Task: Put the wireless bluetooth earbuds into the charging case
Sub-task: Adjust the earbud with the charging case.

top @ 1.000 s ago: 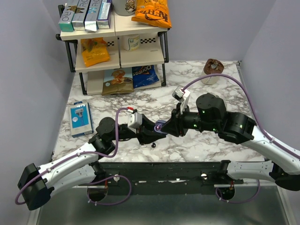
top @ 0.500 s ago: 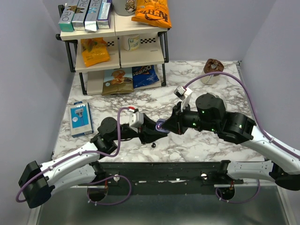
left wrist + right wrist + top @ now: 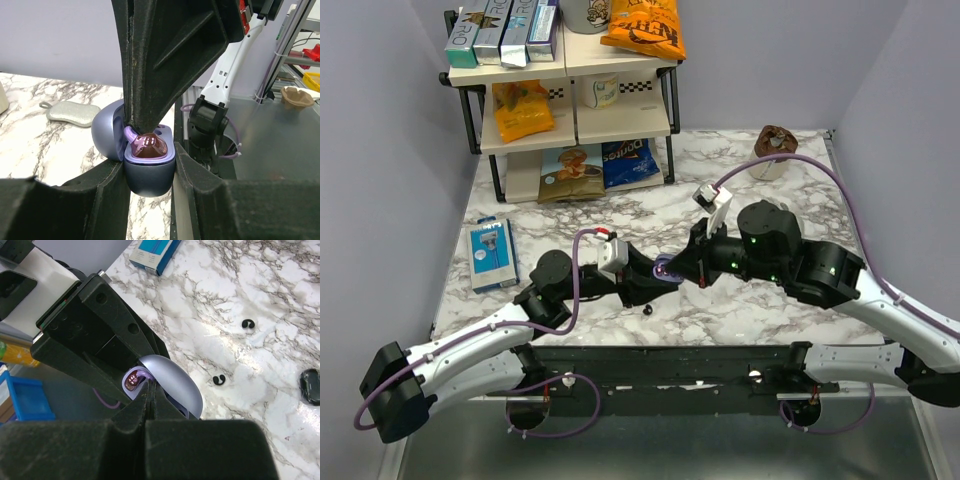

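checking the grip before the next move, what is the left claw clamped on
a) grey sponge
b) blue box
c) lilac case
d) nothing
c: the left claw has a finger pressed on each side of the open case.

Open lilac charging case [image 3: 148, 176] in left hand [image 3: 150, 167]

Charging case [image 3: 665, 268] mid-table, held in left hand [image 3: 149, 180]; earbud [image 3: 647, 311] on table [image 3: 740, 200] just before it; shelf rack [image 3: 570, 135] behind left; box [image 3: 490, 255] far left.
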`<state>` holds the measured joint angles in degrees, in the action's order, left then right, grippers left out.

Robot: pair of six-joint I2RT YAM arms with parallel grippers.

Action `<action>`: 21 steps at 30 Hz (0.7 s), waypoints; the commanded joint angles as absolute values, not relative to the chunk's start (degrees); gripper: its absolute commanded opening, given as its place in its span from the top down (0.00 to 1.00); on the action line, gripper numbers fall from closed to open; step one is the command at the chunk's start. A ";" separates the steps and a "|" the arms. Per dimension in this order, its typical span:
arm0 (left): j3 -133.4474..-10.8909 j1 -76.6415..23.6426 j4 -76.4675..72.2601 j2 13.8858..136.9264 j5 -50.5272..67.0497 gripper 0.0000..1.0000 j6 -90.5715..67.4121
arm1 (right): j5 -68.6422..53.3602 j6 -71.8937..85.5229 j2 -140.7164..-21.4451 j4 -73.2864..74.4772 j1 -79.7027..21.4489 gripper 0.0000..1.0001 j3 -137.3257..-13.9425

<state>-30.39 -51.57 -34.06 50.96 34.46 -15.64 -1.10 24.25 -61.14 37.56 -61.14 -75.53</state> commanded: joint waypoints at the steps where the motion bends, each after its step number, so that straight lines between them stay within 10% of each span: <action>1: -31.55 -53.79 -36.74 50.36 38.94 1.00 -14.77 | 4.83 21.45 -59.94 33.22 -60.56 0.99 -73.30; 21: -32.34 -53.79 -37.26 51.41 37.62 1.00 -14.76 | 5.80 15.73 -55.11 29.44 -61.35 0.90 -71.02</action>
